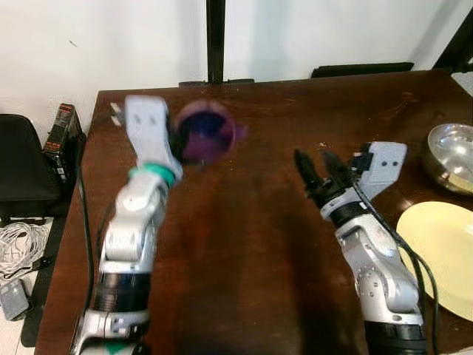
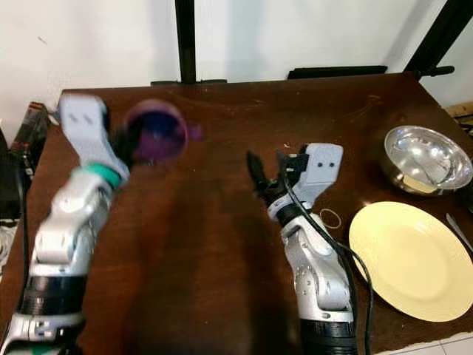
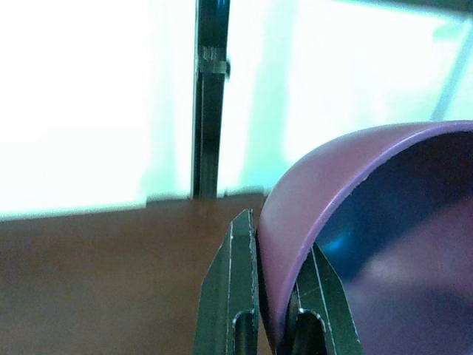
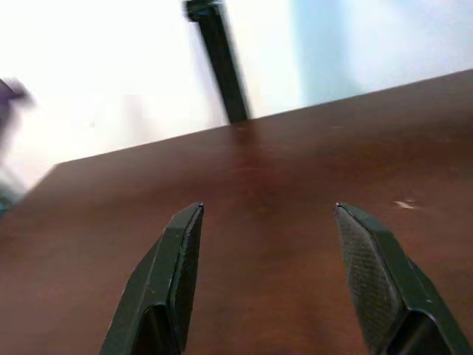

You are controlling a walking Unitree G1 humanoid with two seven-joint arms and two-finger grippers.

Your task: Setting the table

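A purple cup hangs tilted above the far left part of the dark wooden table, its mouth turned toward the camera. My left gripper is shut on the cup's rim, one finger outside the wall and one inside. My right gripper stands open over the middle of the table with nothing between its fingers. A pale yellow plate lies at the table's right edge. Behind it sits a shiny metal bowl.
A small ring lies on the table beside the right arm. A utensil tip shows at the far right edge. A black chair, boxes and white cables stand on the floor to the left. A white wall and black posts are behind the table.
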